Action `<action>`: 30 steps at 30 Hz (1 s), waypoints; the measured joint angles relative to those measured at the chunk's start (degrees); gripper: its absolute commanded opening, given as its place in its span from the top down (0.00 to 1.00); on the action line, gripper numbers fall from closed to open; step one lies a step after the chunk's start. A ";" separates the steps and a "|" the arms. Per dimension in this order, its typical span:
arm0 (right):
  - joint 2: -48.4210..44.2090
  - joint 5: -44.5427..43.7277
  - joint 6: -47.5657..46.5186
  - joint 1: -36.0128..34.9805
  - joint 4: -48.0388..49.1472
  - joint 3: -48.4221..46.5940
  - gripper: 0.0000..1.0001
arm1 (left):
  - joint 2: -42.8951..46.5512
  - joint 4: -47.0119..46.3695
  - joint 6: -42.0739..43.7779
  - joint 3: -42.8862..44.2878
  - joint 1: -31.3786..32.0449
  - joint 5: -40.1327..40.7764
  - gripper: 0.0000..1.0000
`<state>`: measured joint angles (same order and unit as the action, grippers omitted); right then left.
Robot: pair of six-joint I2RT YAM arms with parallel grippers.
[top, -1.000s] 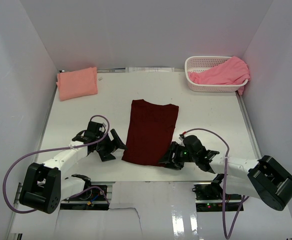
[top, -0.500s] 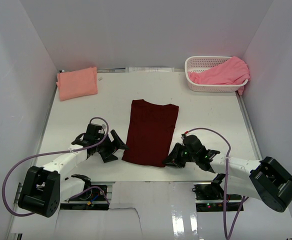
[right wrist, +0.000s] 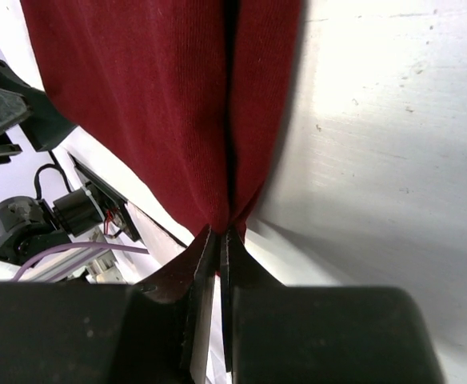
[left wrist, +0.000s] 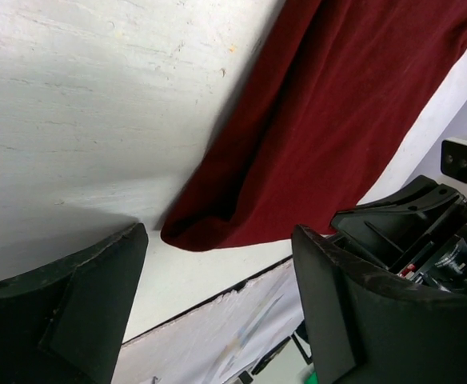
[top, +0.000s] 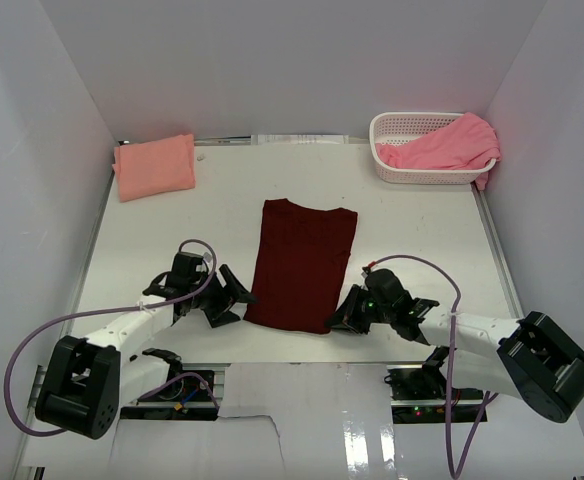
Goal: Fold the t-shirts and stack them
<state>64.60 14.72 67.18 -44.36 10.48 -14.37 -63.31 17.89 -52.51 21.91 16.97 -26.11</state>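
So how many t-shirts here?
3: dark maroon cloth t-shirt at centre, folded salmon-peach t-shirt far left, pink t-shirt in white plastic lattice basket far right, possibly hiding more.

A white bench (top: 212,200), faintly scuffed up close, is boxed in by plain pale walls: a back wall (top: 292,60), a left wall (top: 22,200) and a right wall (top: 562,180), all tinged violet. Light falls soft and even, and a glossy white panel (top: 302,410) at the near edge catches glare.

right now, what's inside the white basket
A bunched pink t-shirt lies in the white basket and spills over its right rim. Anything beneath the shirt is covered, so I cannot tell.
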 measured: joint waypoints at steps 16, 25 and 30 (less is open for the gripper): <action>3.39 1.07 0.37 0.04 1.77 -2.14 0.92 | -0.85 -4.66 -2.49 -4.68 0.02 -3.72 0.43; 1.73 1.03 0.37 0.02 1.62 -2.14 0.92 | -3.13 -5.90 -3.61 -3.52 0.04 -3.02 0.44; 0.39 0.83 0.37 0.04 1.62 -2.14 0.92 | -3.32 -5.66 -3.87 -2.86 0.13 -1.31 0.44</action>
<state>64.99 15.55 67.55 -44.31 12.10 -16.51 -66.63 12.23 -56.38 19.05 17.10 -27.42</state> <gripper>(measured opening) 0.086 0.557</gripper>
